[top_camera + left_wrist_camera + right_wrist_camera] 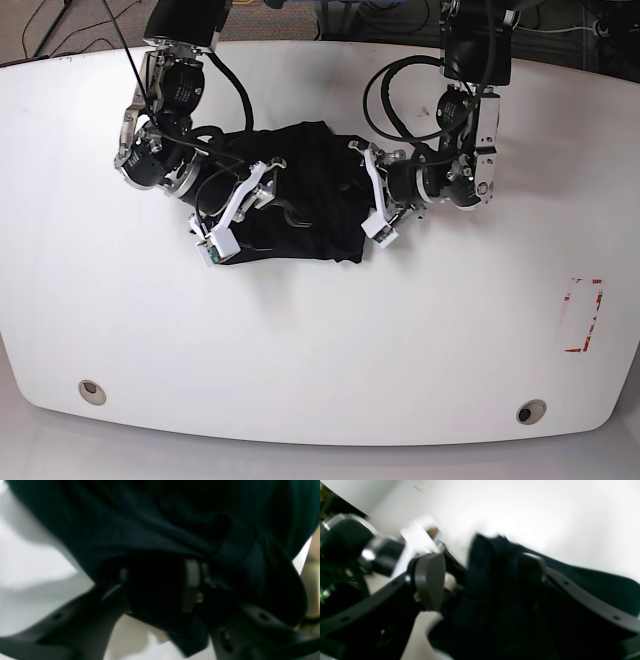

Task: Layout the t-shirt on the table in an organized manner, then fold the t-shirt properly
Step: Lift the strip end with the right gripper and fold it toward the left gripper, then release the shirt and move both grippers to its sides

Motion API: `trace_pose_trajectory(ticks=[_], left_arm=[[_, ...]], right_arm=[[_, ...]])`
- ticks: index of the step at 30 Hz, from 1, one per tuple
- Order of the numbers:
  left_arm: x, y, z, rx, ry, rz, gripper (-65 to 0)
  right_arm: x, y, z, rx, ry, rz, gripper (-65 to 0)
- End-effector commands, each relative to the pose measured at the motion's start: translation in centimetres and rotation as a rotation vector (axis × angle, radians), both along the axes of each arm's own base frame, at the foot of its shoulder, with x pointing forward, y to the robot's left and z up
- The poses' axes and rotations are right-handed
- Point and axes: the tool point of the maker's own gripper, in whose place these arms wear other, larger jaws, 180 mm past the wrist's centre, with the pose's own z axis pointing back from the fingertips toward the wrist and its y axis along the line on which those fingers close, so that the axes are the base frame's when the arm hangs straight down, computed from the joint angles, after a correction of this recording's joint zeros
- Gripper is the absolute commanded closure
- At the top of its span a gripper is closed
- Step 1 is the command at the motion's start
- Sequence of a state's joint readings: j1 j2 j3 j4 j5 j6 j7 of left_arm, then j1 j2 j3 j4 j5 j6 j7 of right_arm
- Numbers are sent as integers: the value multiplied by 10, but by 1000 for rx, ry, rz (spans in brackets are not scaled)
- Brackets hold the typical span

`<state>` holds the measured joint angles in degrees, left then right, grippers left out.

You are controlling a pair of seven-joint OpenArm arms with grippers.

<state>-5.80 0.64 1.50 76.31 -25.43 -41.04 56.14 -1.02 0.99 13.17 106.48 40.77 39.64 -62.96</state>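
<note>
The black t-shirt [305,190] lies folded in a fairly flat, compact bundle at the middle of the white table [320,340]. My left gripper [368,195] sits at the bundle's right edge. In the left wrist view its jaws [157,582] stand apart, and dark cloth [150,525] fills the gap and drapes above them. At the bundle's left side is my right gripper [245,200]. In the right wrist view it [482,572] is open. The t-shirt [495,585] lies on the table below the fingers, clear of both pads.
A red-marked rectangle [583,315] is at the table's right side. Two round grommet holes [91,390] [530,411] sit near the front edge. Black cables [385,95] loop from both arms over the table's back part.
</note>
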Motion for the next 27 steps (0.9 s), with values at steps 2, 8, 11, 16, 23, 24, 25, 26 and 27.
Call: trace_pose_trajectory(ticks=[2,8,11,16,23,24,25,26,27], left_arm=[[11,18,4,28,1,41,-299],[34,35,26,-66,-27,133,-304],[37,51,30,-77,-25,166,-304],[47,58,47,-135,-52,178,-304],[55,99,68,-201,-75,245,-306],[59,107,74,-210,-87,262,-306],[64,121,81,-215,-102,288,-306],[66,129,85,-214,-111,302,-306],[70,143,91,-208,-128,322,-306]], right_arm=[[4,-9,14,2,-56,-8,-438],[-3,-25,3,-29,-26,-32,-438],[-5,-27,1,-41,-21,-25,-438],[-10,-25,-4,-40,-6,-22,-438],[-9,-24,-4,-37,-6,-23,-438],[-8,-24,-2,-37,-11,-22,-438],[-8,-23,-2,-33,-11,-21,-436],[-8,-21,-2,-28,-9,-20,-436],[-8,-16,-3,-20,-7,-12,-436]])
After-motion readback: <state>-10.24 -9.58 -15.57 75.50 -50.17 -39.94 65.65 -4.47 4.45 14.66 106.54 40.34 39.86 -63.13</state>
